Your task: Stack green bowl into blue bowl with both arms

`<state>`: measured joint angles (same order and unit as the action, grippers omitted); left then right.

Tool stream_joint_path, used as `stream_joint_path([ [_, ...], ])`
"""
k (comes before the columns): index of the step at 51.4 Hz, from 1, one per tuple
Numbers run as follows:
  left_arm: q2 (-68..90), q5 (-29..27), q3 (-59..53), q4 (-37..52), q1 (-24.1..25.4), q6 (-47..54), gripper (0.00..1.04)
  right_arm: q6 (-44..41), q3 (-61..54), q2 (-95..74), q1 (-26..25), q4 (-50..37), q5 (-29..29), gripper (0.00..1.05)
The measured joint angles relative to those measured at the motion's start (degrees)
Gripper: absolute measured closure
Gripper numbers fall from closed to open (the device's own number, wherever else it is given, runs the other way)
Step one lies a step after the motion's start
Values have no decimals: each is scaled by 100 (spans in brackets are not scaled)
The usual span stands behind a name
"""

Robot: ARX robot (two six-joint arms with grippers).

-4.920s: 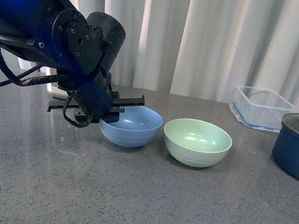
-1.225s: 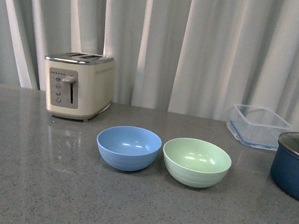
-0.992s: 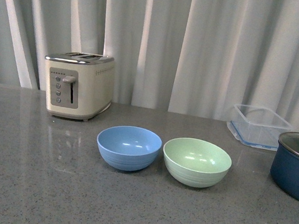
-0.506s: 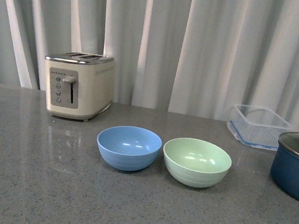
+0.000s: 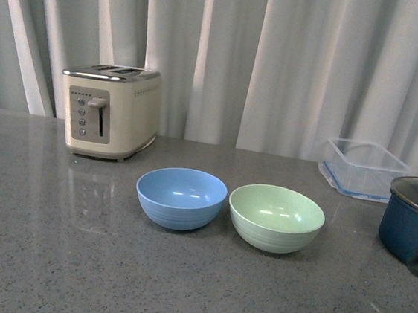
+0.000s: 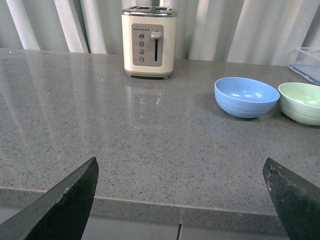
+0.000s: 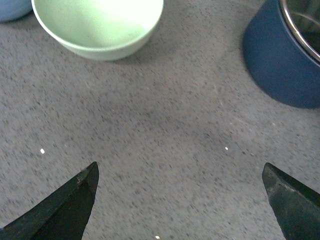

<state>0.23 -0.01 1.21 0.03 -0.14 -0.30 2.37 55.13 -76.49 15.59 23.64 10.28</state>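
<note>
Curtains (image 5: 279,59) in pale folds are hung across the whole background, behind a grey speckled bench (image 5: 71,262). A cream toaster (image 5: 109,111) with a metal top is seen furthest left, set behind and to the left of the blue bowl (image 5: 181,198). The blue bowl is placed upright on the bench with nothing in it. The green bowl (image 5: 276,218) is found just to the right of the blue bowl, also upright and unfilled, with a narrow gap left between the two rims. A clear plastic container (image 5: 362,169) is set well to the right of the blue bowl and further back. A navy pot (image 5: 412,219) with a glass lid is placed furthest right of the blue bowl, and its near edge is blurred.

The left tool (image 6: 180,160) is held wide, with nothing between its dark fingers (image 6: 65,205), and is kept well apart from the blue bowl, by the bench's near edge. The right tool (image 7: 180,165) is likewise spread wide and unloaded over bare bench, on the green bowl's side of the blue bowl, and neither bowl is touched by it.
</note>
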Motion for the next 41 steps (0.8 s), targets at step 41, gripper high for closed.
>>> stream_joint_path([
  [41, 0, 0, 0, 0, 0, 2, 7, 1611, 3934, -3797, -269, 658, -216, 10],
])
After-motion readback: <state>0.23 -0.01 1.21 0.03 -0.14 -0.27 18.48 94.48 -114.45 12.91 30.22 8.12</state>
